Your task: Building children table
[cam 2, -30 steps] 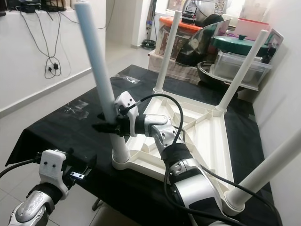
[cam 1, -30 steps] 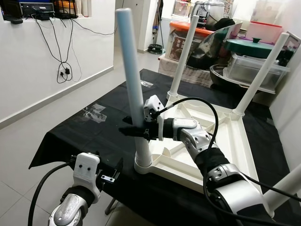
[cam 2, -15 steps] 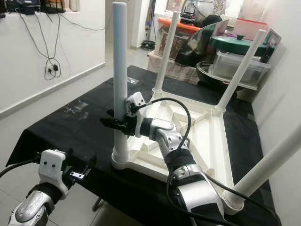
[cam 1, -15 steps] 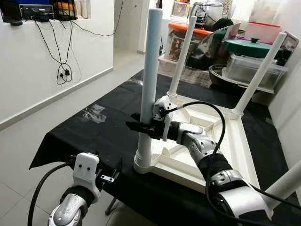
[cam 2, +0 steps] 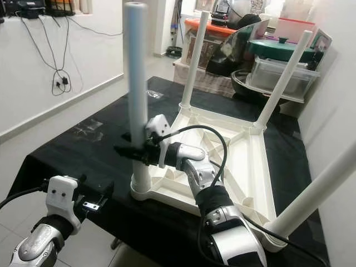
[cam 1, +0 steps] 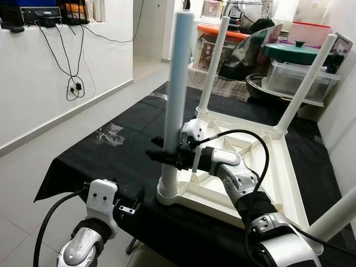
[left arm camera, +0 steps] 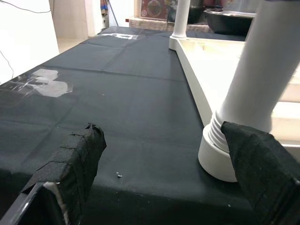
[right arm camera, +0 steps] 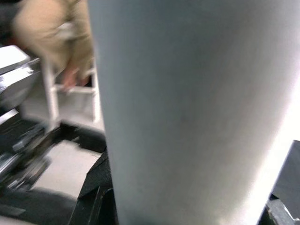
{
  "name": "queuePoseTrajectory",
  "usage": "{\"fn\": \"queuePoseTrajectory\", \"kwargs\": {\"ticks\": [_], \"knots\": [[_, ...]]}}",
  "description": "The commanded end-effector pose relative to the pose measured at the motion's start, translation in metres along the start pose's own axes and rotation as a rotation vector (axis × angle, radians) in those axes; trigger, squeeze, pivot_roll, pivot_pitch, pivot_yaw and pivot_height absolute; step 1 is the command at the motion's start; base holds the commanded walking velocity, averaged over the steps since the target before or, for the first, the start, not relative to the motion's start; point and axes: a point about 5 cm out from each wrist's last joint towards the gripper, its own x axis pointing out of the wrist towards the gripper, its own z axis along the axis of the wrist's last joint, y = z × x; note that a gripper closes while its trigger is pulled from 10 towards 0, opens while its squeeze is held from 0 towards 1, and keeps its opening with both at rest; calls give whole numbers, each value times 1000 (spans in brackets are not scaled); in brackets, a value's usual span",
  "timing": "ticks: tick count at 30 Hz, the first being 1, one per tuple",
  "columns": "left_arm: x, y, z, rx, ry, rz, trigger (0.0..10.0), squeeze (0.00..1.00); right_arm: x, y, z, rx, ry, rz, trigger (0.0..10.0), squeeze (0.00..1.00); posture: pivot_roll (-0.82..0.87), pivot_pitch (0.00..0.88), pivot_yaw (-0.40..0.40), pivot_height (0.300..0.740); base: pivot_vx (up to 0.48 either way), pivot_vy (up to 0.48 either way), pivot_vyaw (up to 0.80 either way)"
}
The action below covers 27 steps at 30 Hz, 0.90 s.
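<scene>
Gripping the pale table leg (cam 1: 177, 89) with right gripper (cam 1: 167, 156) clamped shut, now nearly upright instead of leaning; left gripper (left arm camera: 159, 168) idling open near the socket.

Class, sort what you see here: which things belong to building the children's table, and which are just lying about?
Job:
- upturned tabletop
- near leg, gripped by right gripper
- far legs

Lying about:
- storage boxes
- green lid
- wall cables
- black cloth
</scene>
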Motion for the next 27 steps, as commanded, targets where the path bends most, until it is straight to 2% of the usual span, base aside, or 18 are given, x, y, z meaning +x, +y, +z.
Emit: {"fn": "queuePoseTrajectory", "kwargs": {"ticks": [1, 2, 3, 5, 8, 17, 21, 23, 25, 26, 27], "knots": [[2, 0, 0, -9, 5, -8, 10000, 0, 2, 15, -35, 96, 134, 75, 0, 0, 118, 0, -128, 740, 0, 0, 0], [2, 0, 0, -9, 5, -8, 10000, 0, 2, 15, -35, 96, 134, 75, 0, 0, 118, 0, -128, 740, 0, 0, 0], [3, 0, 0, -7, 3, -5, 10000, 0, 5, 16, -33, 60, 167, 136, 0, 0, 131, 0, -136, 740, 0, 0, 0], [3, 0, 0, -7, 3, -5, 10000, 0, 5, 16, -33, 60, 167, 136, 0, 0, 131, 0, -136, 740, 0, 0, 0], [-2, 5, 0, 2, 7, 18, 10000, 0, 18, 16, -28, 17, 233, 233, 0, 0, 156, 0, -151, 740, 0, 0, 0], [-3, 5, 1, 0, 7, 27, 10000, 0, 26, 16, -26, 11, 267, 267, 0, 0, 166, 0, -161, 740, 0, 0, 0], [-4, 5, 0, 0, 9, 29, 10000, 0, 27, 16, -25, 19, 257, 259, 0, 0, 165, 0, -160, 740, 0, 0, 0], [-4, 4, 0, -1, 11, 31, 10000, 0, 28, 12, -28, 35, 266, 182, 0, 0, 161, 0, -163, 740, 0, 0, 0], [-4, 4, 0, -1, 11, 31, 10000, 0, 28, 12, -28, 35, 266, 182, 0, 0, 161, 0, -163, 740, 0, 0, 0], [-5, 5, -1, -4, 12, 37, 10000, 0, 28, 8, -34, 70, 272, 81, 0, 0, 158, 0, -164, 740, 0, 0, 0], [-5, 5, -1, -4, 12, 37, 10000, 0, 28, 8, -34, 70, 272, 81, 0, 0, 158, 0, -164, 740, 0, 0, 0]]}}
